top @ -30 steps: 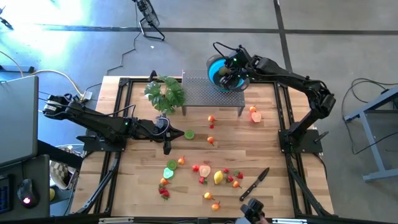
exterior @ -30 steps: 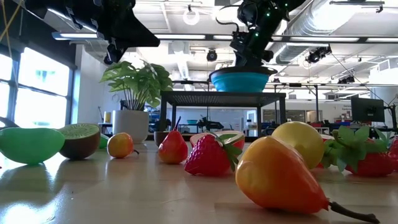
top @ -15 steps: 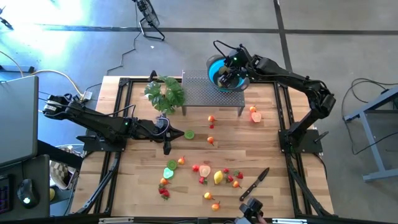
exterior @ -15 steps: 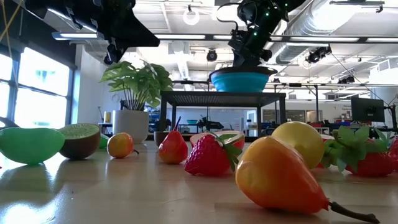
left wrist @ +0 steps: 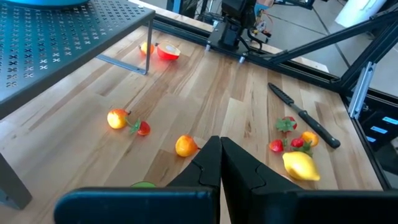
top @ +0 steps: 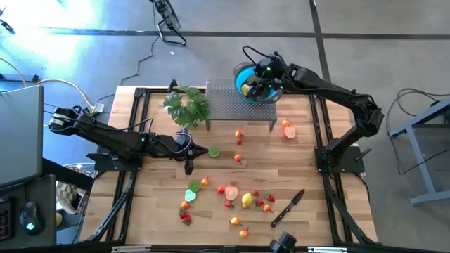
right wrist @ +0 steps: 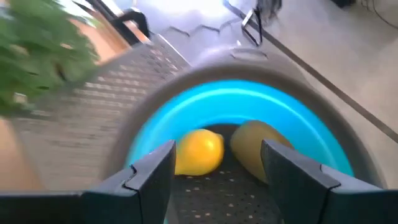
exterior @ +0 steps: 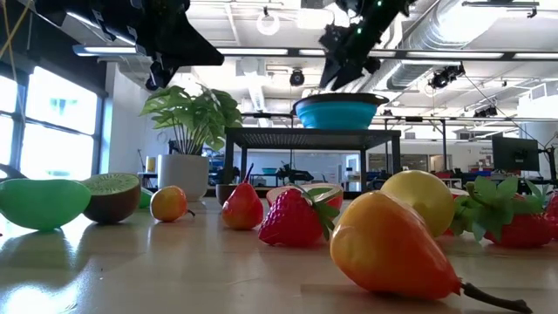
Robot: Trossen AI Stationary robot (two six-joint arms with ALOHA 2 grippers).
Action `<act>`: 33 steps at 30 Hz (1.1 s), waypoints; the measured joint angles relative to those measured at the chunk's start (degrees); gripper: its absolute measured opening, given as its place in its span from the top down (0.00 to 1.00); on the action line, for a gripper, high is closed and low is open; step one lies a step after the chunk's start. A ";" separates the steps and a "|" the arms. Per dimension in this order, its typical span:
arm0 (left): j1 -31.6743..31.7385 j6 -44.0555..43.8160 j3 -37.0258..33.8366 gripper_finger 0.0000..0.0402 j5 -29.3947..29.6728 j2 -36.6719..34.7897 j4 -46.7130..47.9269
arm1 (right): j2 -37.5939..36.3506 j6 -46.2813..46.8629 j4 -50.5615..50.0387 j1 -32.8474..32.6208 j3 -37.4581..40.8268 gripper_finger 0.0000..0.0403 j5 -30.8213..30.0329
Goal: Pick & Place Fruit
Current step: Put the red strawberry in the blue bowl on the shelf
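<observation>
A blue bowl (top: 240,73) stands on a grey perforated shelf (top: 232,105) at the table's far edge. In the right wrist view a yellow lemon (right wrist: 198,151) and a duller yellow-green fruit (right wrist: 258,149) lie inside the bowl (right wrist: 236,102). My right gripper (right wrist: 217,168) hangs open just above the bowl (exterior: 338,113), with nothing between its fingers. Many small fruits lie scattered on the wood, among them a lime (top: 214,151) and a lemon (top: 246,200). My left gripper (left wrist: 221,158) waits shut above the table's left middle (top: 188,166).
A leafy potted plant (top: 186,105) stands left of the shelf. A black-handled knife (top: 288,207) lies near the front right among strawberries. Two fruit pieces (top: 287,130) lie right of the shelf's leg. A few small fruits lie between the shelf and the fruit cluster.
My right gripper has risen out of the blue bowl and now hangs clear above its rim, tipping a little; its fingers have stayed open. The bowl and the fruit have not moved.
</observation>
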State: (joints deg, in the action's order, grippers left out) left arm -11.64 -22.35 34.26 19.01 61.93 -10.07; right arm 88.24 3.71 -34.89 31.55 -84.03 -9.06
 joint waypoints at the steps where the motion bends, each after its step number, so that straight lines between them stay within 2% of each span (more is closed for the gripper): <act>1: 0.00 0.02 0.00 1.00 -0.04 0.00 0.00 | -0.68 0.83 -0.02 -0.56 0.00 0.43 0.04; 17: 0.00 -0.44 0.00 1.00 -0.20 0.02 0.17 | -9.56 8.41 -0.85 -12.21 0.00 0.45 0.28; 28: 0.00 -0.46 0.00 1.00 -0.40 0.04 1.26 | -11.26 14.73 -6.89 -22.38 0.00 0.64 -0.17; 33: 0.00 -0.17 0.00 1.00 -0.38 0.04 1.28 | -11.68 18.92 -13.92 -27.98 0.02 0.77 -5.43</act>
State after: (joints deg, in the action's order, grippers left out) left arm -11.64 -22.52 34.26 18.63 61.98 -8.80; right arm 76.57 22.63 -48.82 3.56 -84.01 -14.49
